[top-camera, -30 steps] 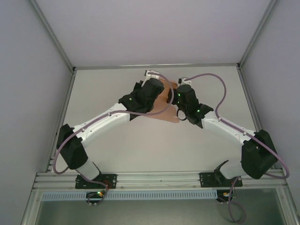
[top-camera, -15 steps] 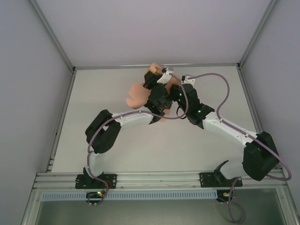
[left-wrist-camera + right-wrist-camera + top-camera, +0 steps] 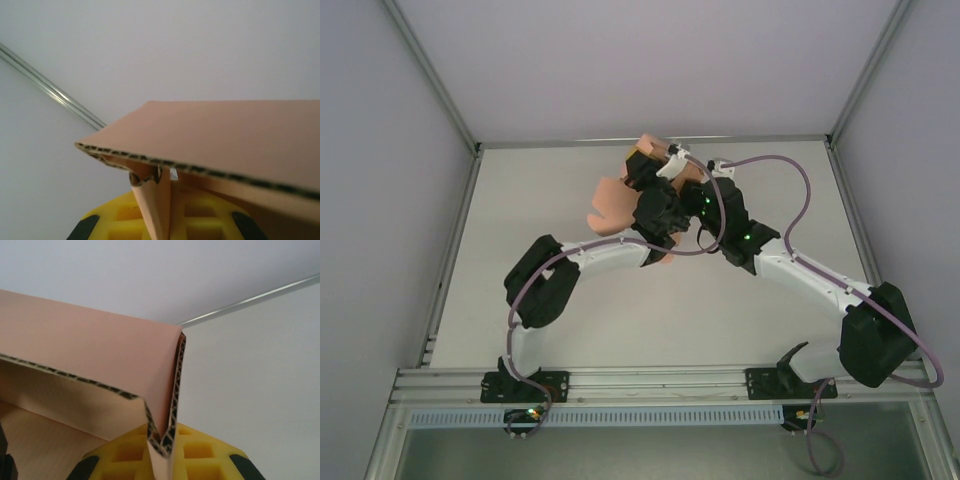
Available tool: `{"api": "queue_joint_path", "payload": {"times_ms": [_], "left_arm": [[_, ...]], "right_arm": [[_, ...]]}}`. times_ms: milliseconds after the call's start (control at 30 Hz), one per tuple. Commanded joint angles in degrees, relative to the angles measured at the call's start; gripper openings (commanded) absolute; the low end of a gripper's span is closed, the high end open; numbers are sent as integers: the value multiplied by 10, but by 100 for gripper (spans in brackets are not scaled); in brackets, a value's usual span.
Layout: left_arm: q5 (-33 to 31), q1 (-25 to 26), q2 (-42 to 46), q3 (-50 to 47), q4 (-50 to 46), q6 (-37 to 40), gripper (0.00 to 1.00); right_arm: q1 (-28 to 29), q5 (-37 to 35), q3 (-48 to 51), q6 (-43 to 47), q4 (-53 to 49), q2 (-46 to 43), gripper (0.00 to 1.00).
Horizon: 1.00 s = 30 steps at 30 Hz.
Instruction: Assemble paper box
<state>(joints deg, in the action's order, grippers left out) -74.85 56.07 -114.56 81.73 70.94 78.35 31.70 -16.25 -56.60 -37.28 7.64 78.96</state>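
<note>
Pale grey table (image 3: pixel 570 300), seen from above: a salmon-pink corrugated card box blank (image 3: pixel 608 200) is held at the far middle. Left wrist: left gripper (image 3: pixel 160 220) clamped on a folded flap. Right wrist: right gripper (image 3: pixel 160 450) clamped on a corner crease. Probably light, stiff, easily crushed; best gripped near folds.

Top cam: fixed, high, behind the mounting rail (image 3: pixel 660 378), tilted down and forward. Covers the whole table (image 3: pixel 570 310) up to the back wall (image 3: pixel 660 60).
Left wrist cam: sits right behind the left end effector (image 3: pixel 160 220), looking out along it, near-macro range.
Right wrist cam: same setup on the right end effector (image 3: pixel 162 455).
Overlap: all three see the paper box (image 3: pixel 608 205). Both wrist cams have its corrugated edge up close.
</note>
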Motion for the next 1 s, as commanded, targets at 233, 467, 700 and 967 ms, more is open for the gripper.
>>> {"api": "queue_joint_path", "payload": {"times_ms": [233, 467, 700, 967], "left_arm": [[501, -82, 170, 98, -1007, -650, 0], [557, -100, 180, 87, -1029, -691, 0], [467, -114, 134, 115, -1054, -764, 2], [275, -127, 75, 151, -1081, -807, 3]], "right_arm": [[-22, 5, 28, 18, -86, -29, 0], [-30, 51, 33, 22, -79, -44, 0], [-26, 78, 31, 15, -81, -56, 0], [-17, 76, 32, 14, -83, -77, 0]]}}
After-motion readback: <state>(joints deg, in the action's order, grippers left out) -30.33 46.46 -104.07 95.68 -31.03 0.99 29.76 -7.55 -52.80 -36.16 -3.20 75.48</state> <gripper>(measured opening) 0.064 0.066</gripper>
